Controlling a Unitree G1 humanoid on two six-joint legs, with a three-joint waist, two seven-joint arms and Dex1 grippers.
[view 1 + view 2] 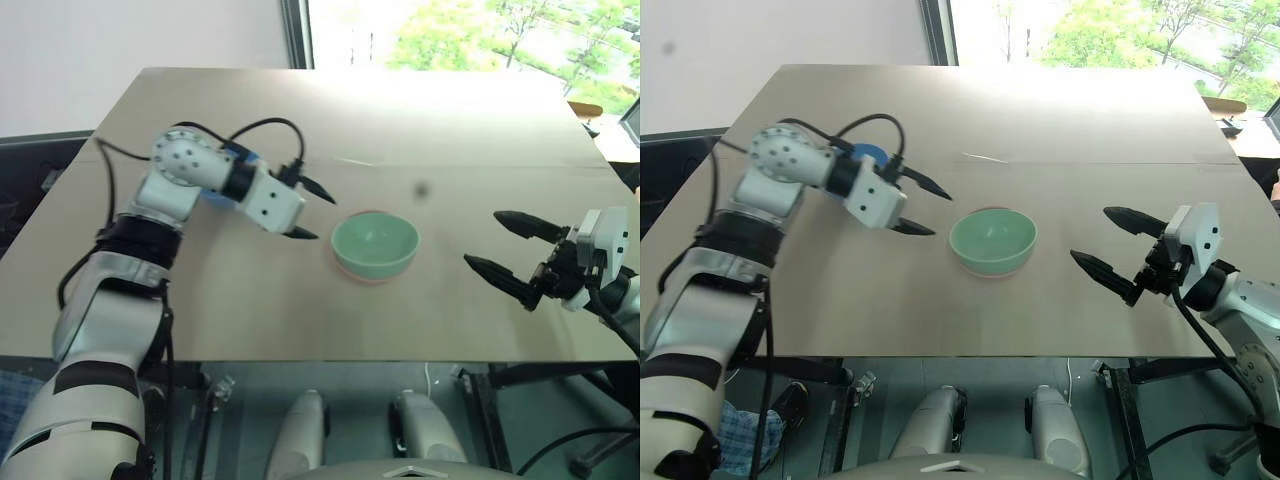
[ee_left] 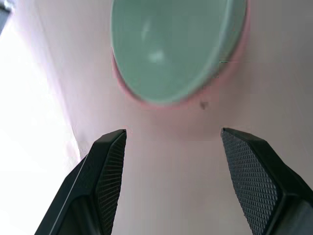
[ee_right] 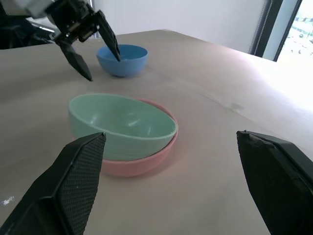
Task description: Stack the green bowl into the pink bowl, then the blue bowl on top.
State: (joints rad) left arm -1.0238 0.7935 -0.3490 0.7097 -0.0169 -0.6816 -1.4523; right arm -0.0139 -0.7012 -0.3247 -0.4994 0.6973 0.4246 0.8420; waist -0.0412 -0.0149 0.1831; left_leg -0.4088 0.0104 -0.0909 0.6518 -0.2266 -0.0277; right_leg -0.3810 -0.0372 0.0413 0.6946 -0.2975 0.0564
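Beige worktop (image 1: pixel 420 130) under a bright window, bare apart from three bowls. Green bowl (image 1: pixel 374 243) sits inside the pink bowl (image 3: pixel 146 161) at mid-worktop, slightly tilted, mouth up; round, so no long axis. Pink rim shows beneath it on the near side. Blue bowl (image 3: pixel 122 59) stands upright, well apart, on the robot's left, mostly hidden behind the left arm in the head views. Left pincer (image 1: pixel 312 210) hovers just beside the nested pair, fingers spread, holding nothing. Right pincer (image 1: pixel 505 245) waits wide open and empty, near the pair on the other side. Nothing lies between either pincer and the bowls.
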